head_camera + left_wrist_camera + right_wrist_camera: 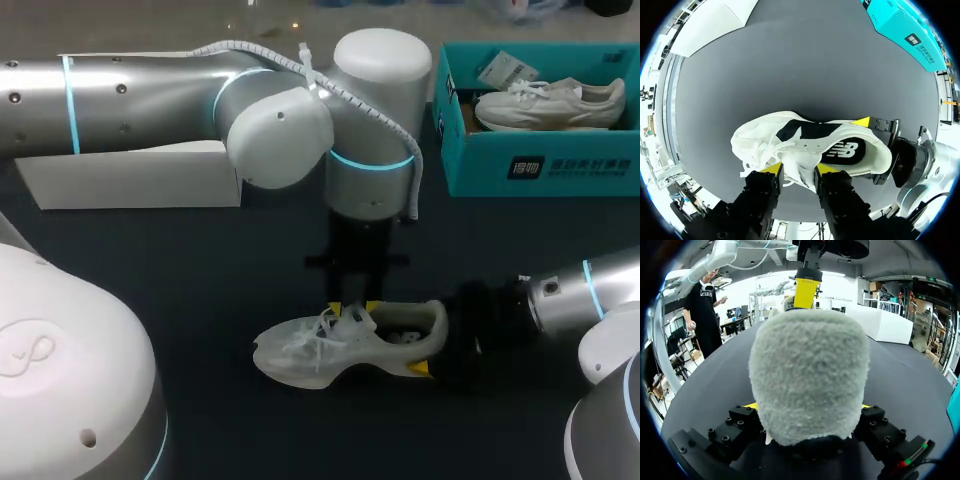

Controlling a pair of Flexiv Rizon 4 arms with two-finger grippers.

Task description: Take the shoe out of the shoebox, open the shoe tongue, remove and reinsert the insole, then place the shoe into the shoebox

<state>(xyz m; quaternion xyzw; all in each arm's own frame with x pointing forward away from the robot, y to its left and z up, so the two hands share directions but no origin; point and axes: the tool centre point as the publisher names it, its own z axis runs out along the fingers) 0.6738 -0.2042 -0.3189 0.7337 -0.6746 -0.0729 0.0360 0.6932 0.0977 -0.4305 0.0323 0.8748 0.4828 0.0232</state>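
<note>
- Shoe (345, 350) is out of the teal shoebox (540, 170) and sits sole-down on the dark table (200, 290), about mid-table and well apart from the box.
- Left gripper (800, 170) comes straight down onto it from above. Its two yellow tips are closing around a white flap of the upper, right next to the laces (757, 155) at the edge of the opening.
- Right gripper (809, 407) has the heel end. The fuzzy heel fills the gap between its fingers, with one finger on each side, so it's clamped on the shoe from behind.
- So the shoe is held only at the heel end of its opening, left gripper still closing near the middle and right gripper at the back.
- Honestly can't tell if that white flap is the tongue itself or just the collar edge.
- From the head camera, the left arm's wrist doesn't block the middle of the shoe.
- The middle of the right wrist view is all heel fuzz, with slivers of yellow showing beside it.
- Black insole (846, 151) lies inside the shoe, visible through the opening.
- Long axis runs side to side across the table, with the toe toward my left and the heel toward my right arm.
- Another pale shoe (550, 105) lies in the box, and a white lid (130, 178) rests off to the left.
</note>
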